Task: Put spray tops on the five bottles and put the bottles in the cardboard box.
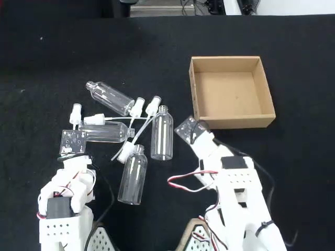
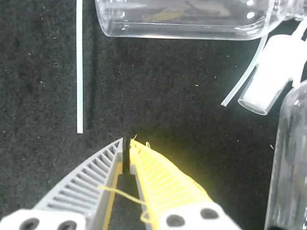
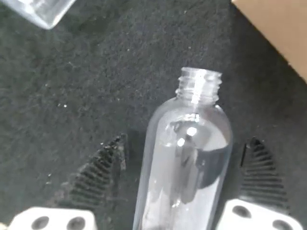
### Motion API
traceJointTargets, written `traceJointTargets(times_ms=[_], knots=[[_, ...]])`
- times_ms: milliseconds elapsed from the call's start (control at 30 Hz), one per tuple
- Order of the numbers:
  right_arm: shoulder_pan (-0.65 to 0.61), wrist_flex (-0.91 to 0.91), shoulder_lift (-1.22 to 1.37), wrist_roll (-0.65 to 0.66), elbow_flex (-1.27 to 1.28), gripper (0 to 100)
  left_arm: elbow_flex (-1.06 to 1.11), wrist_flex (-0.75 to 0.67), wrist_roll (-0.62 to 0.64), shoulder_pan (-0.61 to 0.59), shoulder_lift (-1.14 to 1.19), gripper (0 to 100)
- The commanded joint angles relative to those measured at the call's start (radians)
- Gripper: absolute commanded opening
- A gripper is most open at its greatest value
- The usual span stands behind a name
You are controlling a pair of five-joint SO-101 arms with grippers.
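Yellow and grey, the left pincer (image 2: 127,143) has its ribbed jaws pressed tip to tip with nothing between them, low over the black worktop (image 2: 158,96). Just past its tips a thin white tube (image 2: 79,67) lies straight on the cloth. Farther out a clear bottle (image 2: 182,19) lies crosswise, and a white spray top (image 2: 271,79) with its own tube rests beside the nearest bottle (image 2: 290,163). The right pincer (image 3: 186,140) is spread wide, one black jaw on each side of an uncapped bottle (image 3: 184,177), with a gap showing on both sides. The bottle's threaded neck points past the tips, and a corner of the cardboard box (image 3: 273,28) is beyond. In the high view the left arm (image 1: 65,201) sits at 7 o'clock and the right arm (image 1: 238,188) at 5 o'clock. Another bottle lies near the centre, neck toward 12 o'clock. The nearest bottle lies at 7 o'clock from it, the clear bottle at 9 o'clock. A far bottle (image 1: 110,98) lies at 10 o'clock, its neck aimed toward 10. Two loose spray tops (image 1: 145,106) sit side by side between the far bottle and the central one, and an outer spray top (image 1: 76,113) lies farther toward 9 o'clock. The cardboard box stands open side up at 1 o'clock from the uncapped bottle.
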Motion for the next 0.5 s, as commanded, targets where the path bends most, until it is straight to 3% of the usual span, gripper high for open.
traceJointTargets(times_ms=[0, 133, 233, 333, 467], knots=[[0.006, -0.029, -0.027, -0.002, -0.001, 28.9, 0.018, 0.005, -0.002, 0.004, -0.009, 3], [0.005, 0.008, -0.027, -0.009, -0.008, 1.2, 0.018, 0.005, -0.002, 0.004, -0.009, 3], [0.003, 0.103, -0.028, -0.011, -0.056, 4.7, 0.018, 0.005, -0.002, 0.004, -0.009, 3], [0.005, 0.23, -0.027, -0.011, -0.179, 1.0, 0.018, 0.005, -0.002, 0.004, -0.009, 3], [0.005, 0.324, -0.024, -0.129, -0.303, 4.7, 0.018, 0.005, -0.002, 0.004, -0.009, 3]])
